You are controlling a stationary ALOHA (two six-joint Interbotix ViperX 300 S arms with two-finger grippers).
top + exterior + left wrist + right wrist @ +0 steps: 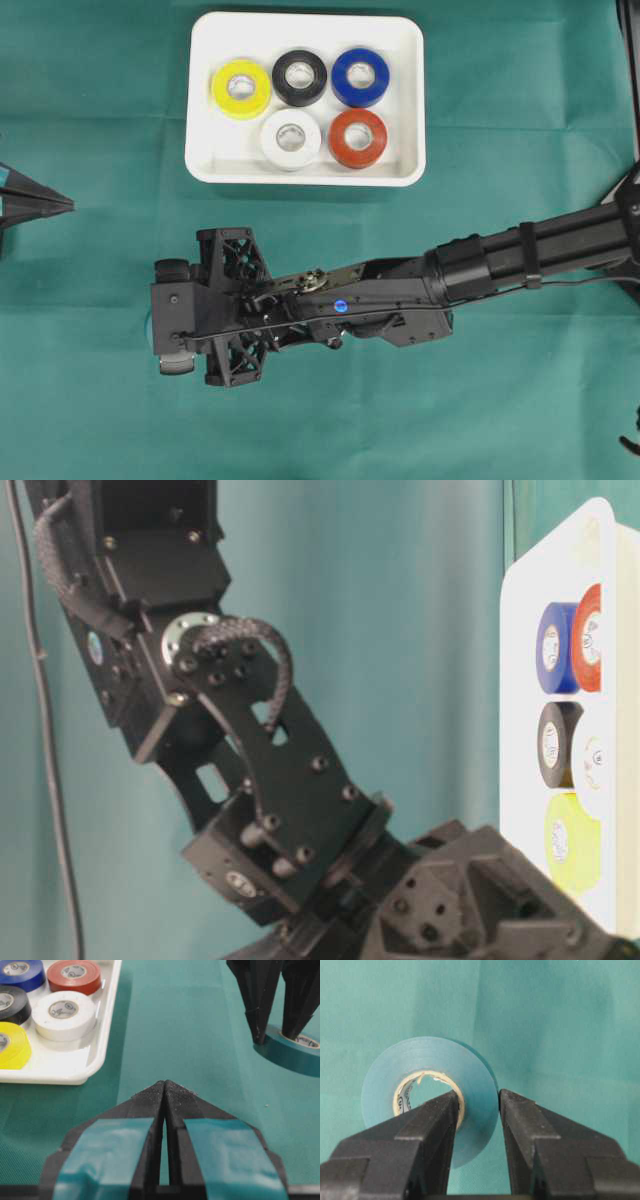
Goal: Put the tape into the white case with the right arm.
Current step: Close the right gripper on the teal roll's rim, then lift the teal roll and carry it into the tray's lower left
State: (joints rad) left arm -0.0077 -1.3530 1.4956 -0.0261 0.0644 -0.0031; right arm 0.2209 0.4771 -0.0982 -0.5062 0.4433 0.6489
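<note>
The all-black right arm reaches across to the left part of the overhead view, its gripper pointing down at the cloth. In the right wrist view the gripper straddles the wall of a teal tape roll: one finger is inside the core, the other against the outer rim, both touching it. The left wrist view shows the same grip, with the teal tape held above the cloth. The white case stands behind it and holds several rolls. My left gripper is shut and empty at the left edge.
The case holds yellow, black, blue, white and red rolls, with free floor at its left end. Green cloth covers the table. The case also shows in the table-level view.
</note>
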